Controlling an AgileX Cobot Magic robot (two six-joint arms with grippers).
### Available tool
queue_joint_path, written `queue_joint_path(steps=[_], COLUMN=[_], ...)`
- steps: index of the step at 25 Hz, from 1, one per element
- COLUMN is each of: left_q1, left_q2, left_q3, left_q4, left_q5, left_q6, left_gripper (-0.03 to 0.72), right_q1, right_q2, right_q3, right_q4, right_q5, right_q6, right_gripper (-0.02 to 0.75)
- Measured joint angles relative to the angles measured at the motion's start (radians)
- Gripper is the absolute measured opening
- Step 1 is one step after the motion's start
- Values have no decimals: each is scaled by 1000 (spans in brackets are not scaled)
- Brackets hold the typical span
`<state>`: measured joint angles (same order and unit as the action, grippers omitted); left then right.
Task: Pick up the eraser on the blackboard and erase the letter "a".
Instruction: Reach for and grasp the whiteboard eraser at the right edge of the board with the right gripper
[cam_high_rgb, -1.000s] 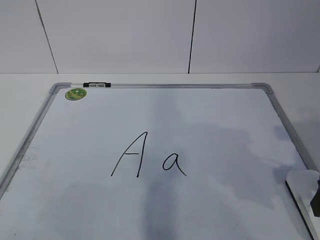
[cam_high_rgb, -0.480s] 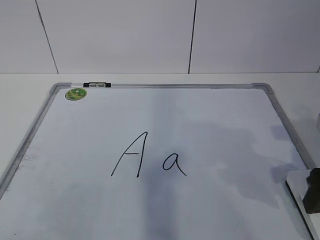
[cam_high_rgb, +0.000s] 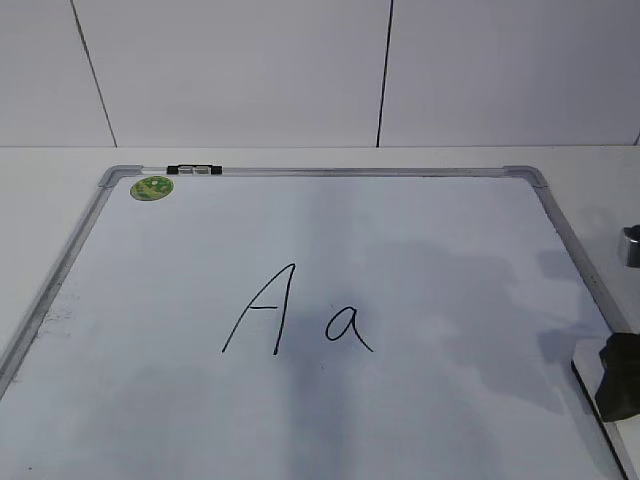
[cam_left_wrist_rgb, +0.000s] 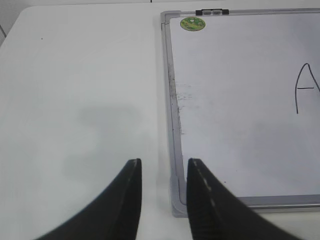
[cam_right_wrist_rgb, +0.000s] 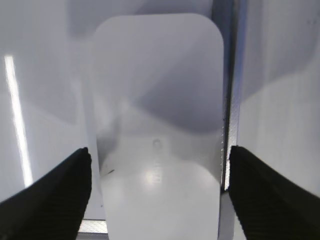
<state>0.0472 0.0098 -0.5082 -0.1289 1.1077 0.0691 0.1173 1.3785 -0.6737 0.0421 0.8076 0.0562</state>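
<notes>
The right gripper (cam_right_wrist_rgb: 157, 165) is still above the eraser (cam_right_wrist_rgb: 159, 125).

In the exterior view, the blackboard (cam_high_rgb: 120, 400) lies flat on the white counter (cam_high_rgb: 40, 170), and the letter "a" (cam_high_rgb: 347, 327) is seen near the middle, just right of the capital "A" (cam_high_rgb: 258, 310), with no ink wiped yet. A second ago more of the eraser was seen at the near right edge; now most of it is hidden behind the dark gripper, so the pick-up seems close. In the left wrist view, the left gripper (cam_left_wrist_rgb: 164, 172) is held over the board's near left corner, fingers a narrow gap apart and holding nothing. In the right wrist view, the fingers are spread wide on both sides of the eraser, which lies by the frame.
</notes>
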Motion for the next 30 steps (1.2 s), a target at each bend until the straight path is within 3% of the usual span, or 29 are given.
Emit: queue_joint_path(steps=[18,30], left_q1=[0,0], left_q2=[0,0], left_q3=[0,0], left_q4=[0,0], left_q5=[0,0], left_q6=[0,0], left_gripper=[235,235], right_q1=[21,21], right_q2=[95,95], right_q3=[-35,-35], right_q4=[-19,-31], right_q5=[0,6], right_q6=[2,4], right_gripper=[673,613])
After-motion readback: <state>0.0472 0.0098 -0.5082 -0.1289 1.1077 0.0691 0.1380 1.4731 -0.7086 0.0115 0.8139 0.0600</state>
